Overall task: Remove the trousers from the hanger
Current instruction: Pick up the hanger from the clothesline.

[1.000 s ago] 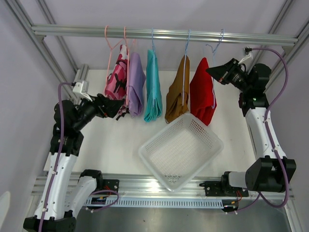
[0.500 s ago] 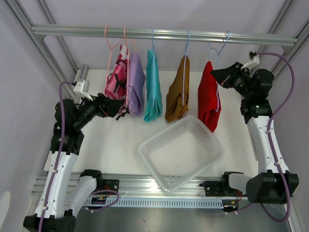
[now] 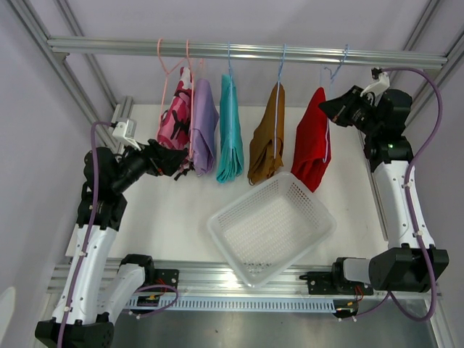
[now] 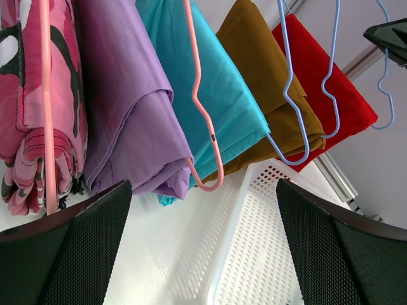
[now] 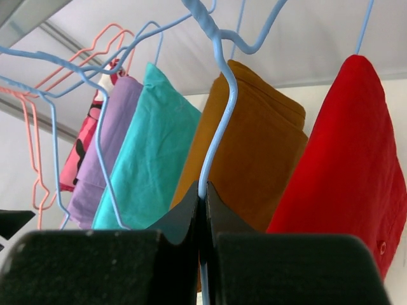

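The white table [image 3: 174, 210] runs back to the pale wall, and its barest stretch is on the left, under the hanging clothes and beside the basket. Across the top spans one silver aluminium rail [image 3: 246, 51], with slanted frame posts closing in both sides. One white perforated plastic basket [image 3: 270, 230] sits cornerwise near the front edge, its far corner reaching under the two right-hand garments. Five pairs hang in a row off the rail. From the right there are the red folded cloth trousers [image 3: 312, 148], tilted, with their lower end over the basket's far rim. Next come the mustard-brown folded trousers [image 3: 266, 145] and the teal folded trousers [image 3: 230, 138], with a clear gap between them. Then come the lilac folded trousers [image 3: 204, 130] and the pink camouflage-print trousers [image 3: 174, 119], those last two pressed together. I count five wire hangers: two pink wire hangers [image 4: 202, 121] on the left and three pale blue wire hangers [image 4: 289, 95]. The right claw [image 3: 328, 109] is up near the rail, just beside the red pair, pinched tight on the pale blue wire of their hanger. The left claw [image 3: 177, 163] sits low by the bottoms of the pink camouflage and lilac pairs, its fingers [image 4: 82, 254] spread wide apart and gripping nothing.
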`<act>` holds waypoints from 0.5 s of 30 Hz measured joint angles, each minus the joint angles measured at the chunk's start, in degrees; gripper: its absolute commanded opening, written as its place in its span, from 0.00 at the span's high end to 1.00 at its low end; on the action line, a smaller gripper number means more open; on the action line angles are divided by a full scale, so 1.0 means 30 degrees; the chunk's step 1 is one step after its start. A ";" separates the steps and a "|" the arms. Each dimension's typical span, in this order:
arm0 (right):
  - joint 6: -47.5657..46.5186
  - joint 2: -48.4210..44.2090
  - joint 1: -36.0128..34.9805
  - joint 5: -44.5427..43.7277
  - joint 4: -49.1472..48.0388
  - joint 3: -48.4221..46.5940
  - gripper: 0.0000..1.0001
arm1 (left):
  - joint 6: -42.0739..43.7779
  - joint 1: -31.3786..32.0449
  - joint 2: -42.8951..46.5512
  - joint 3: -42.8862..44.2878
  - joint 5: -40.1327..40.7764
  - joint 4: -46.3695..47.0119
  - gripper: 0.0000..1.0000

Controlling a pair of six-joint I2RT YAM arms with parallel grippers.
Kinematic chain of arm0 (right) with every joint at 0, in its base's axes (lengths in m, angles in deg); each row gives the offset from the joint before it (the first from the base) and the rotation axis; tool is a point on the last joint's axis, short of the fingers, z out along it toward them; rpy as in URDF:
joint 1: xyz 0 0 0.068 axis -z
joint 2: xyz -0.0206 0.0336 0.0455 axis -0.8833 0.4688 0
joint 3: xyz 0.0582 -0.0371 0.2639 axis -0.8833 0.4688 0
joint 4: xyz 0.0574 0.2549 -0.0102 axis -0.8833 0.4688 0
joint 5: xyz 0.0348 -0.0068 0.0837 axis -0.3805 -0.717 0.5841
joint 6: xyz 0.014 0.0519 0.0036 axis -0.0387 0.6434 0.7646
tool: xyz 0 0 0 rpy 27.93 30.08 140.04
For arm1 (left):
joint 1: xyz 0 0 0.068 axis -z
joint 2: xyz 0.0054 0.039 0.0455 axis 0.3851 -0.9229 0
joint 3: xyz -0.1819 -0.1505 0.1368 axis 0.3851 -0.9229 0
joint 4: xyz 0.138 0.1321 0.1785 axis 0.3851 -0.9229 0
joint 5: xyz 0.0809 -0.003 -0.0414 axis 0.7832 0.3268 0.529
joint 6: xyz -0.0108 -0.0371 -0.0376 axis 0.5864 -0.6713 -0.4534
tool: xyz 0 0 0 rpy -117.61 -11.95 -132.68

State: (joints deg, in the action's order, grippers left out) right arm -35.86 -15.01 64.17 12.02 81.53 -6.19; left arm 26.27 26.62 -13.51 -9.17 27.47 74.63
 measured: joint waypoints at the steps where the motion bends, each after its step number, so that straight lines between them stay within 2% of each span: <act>1: -0.0138 0.0095 0.0036 -0.0095 0.0233 -0.0160 1.00 | -0.0007 0.0000 -0.0022 0.0000 -0.0007 0.0007 0.01; 15: -0.2339 0.0903 0.0605 -0.2412 0.3993 -0.2659 1.00 | -0.0146 0.0000 -0.0248 0.0000 -0.0073 0.0000 0.01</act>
State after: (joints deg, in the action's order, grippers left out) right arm -42.87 -12.30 65.99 4.78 93.51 -14.17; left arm 25.83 26.62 -14.25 -9.17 27.25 74.63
